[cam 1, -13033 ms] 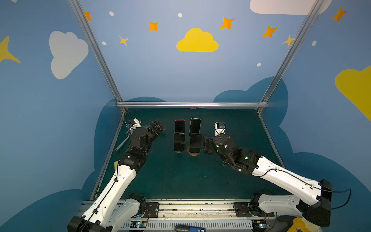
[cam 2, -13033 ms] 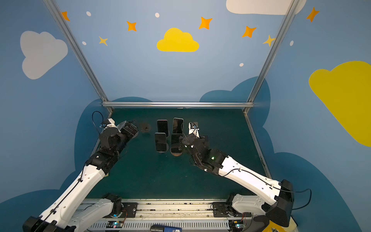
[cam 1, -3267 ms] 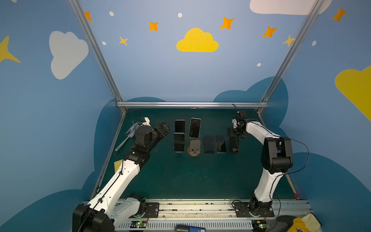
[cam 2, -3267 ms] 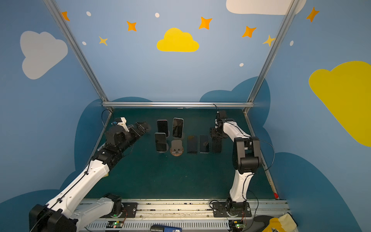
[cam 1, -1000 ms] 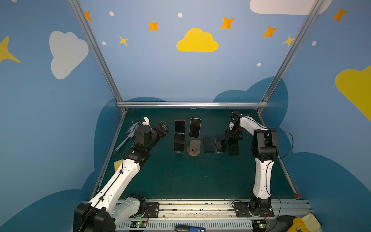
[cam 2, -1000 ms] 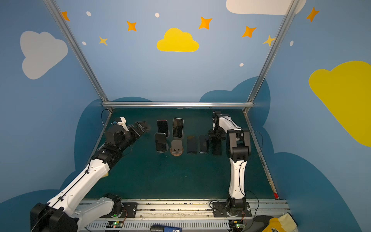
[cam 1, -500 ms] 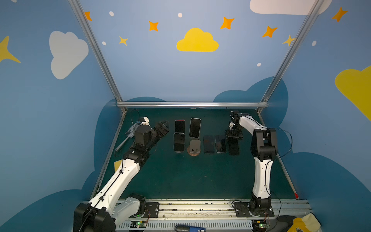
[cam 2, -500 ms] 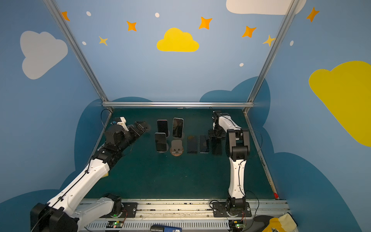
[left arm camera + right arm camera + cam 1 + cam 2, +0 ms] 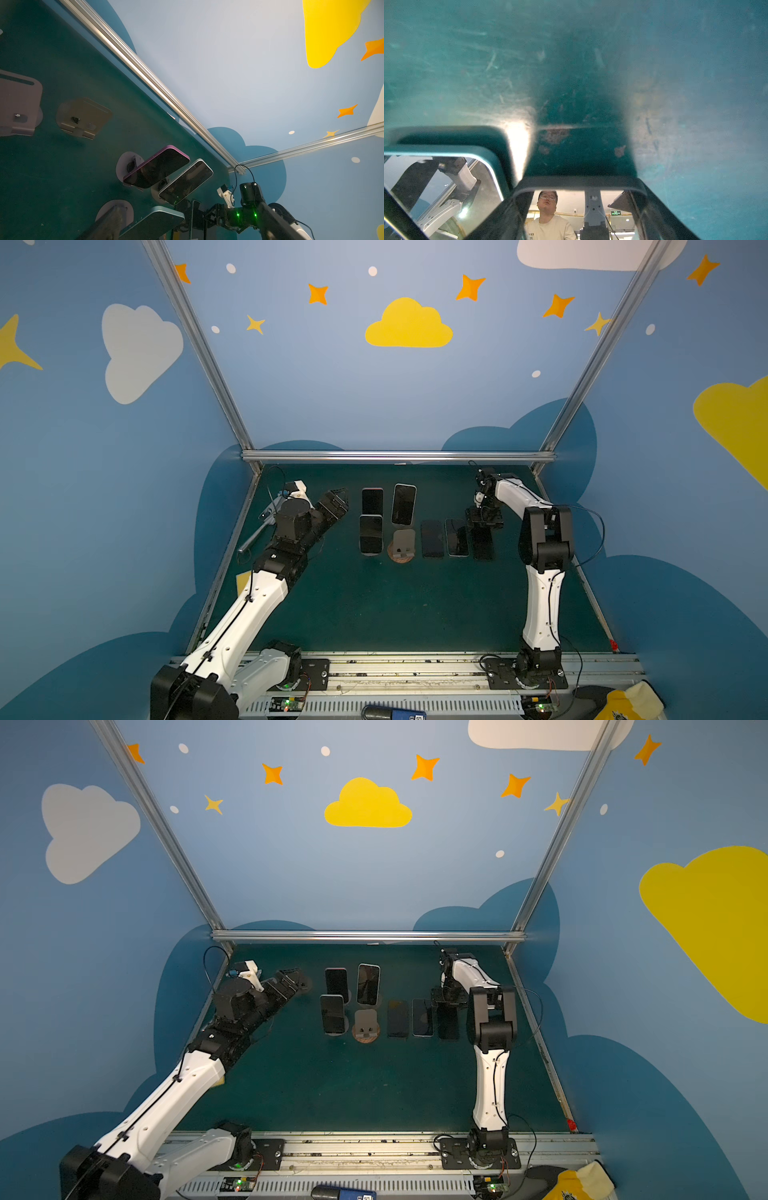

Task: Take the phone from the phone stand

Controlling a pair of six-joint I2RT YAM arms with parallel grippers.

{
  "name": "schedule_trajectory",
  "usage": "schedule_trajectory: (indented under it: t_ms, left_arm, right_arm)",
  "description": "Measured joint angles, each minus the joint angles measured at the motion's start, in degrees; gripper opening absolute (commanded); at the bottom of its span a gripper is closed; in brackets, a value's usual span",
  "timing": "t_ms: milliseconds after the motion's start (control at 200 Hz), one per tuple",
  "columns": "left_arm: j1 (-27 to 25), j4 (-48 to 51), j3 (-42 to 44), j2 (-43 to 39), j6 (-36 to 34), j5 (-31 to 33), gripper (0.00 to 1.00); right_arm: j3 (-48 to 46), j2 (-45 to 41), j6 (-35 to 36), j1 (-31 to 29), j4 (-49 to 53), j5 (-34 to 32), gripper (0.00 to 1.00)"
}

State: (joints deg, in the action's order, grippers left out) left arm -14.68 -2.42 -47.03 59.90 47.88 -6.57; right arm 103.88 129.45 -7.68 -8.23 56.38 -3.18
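1. Edges: the green mat (image 9: 415, 605) is walled on the left, right and far sides, with an aluminium rail (image 9: 395, 456) along the far edge. A broad bare stretch of mat lies between the row of phones and the near base rail.
2. The dark phone (image 9: 483, 545) lies flat on the mat at the right end of the near row. It is just right of two other flat phones (image 9: 432, 538) (image 9: 456, 537) and well clear of the right wall.
3. The empty phone stand (image 9: 402, 542) sits at the left end of that flat row.
4. The pink phone (image 9: 372, 501), silver phone (image 9: 404, 504) and teal phone (image 9: 370, 534) lean on their stands, left of centre.
5. The right gripper (image 9: 483, 523) points down over the dark phone's far end. In the right wrist view its fingers (image 9: 654, 218) flank the phone's (image 9: 560, 207) sides. I cannot tell whether they press on it.
6. Right arm: the lower link stands upright from the near-right base, the elbow is high, and the forearm doubles back down at the far right.
7. The left gripper (image 9: 335, 502) has its jaws spread wide with nothing between them. It is raised off the mat, just left of the pink phone and pointing toward it.
8. Left arm: stretched diagonally from the near-left base toward the far left.
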Motion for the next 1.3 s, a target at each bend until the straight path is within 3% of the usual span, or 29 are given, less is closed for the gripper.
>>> schedule_trajectory:
  t_ms: [486, 581, 716, 866, 1001, 1167, 1297]
  left_arm:
    - [0.2, -0.5, 0.0, 0.0, 0.4, -0.6, 1.00]
    - [0.2, -0.6, 0.0, 0.0, 0.4, -0.8, 1.00]
    - [0.2, -0.6, 0.0, 0.2, 0.4, -1.0, 1.00]
    - [0.1, -0.5, 0.0, 0.2, 0.2, -0.9, 1.00]
    - [-0.2, -0.2, 0.0, 0.2, -0.3, -0.6, 1.00]
    - [-1.3, 0.9, 0.0, 0.4, -0.8, -0.4, 1.00]
    - [-1.7, 1.6, 0.0, 0.4, -1.1, 0.0, 1.00]
  right_arm:
    - [3.0, -1.7, -2.7, 0.0, 0.7, -1.3, 0.78]
    - [2.2, -6.3, -4.3, -0.5, 0.7, -2.5, 0.77]
    - [-2.4, -20.1, -7.5, -1.8, -1.4, -4.4, 0.77]
    - [-11.8, -38.0, -10.5, -8.8, -6.6, -7.9, 0.78]
    - [-23.3, -49.2, -12.5, -16.5, -12.4, -8.2, 0.80]
    - [-39.4, -57.7, -17.5, -24.8, -21.2, -9.7, 0.85]
    - [-45.3, -58.1, -21.6, -33.6, -27.2, -12.1, 0.86]
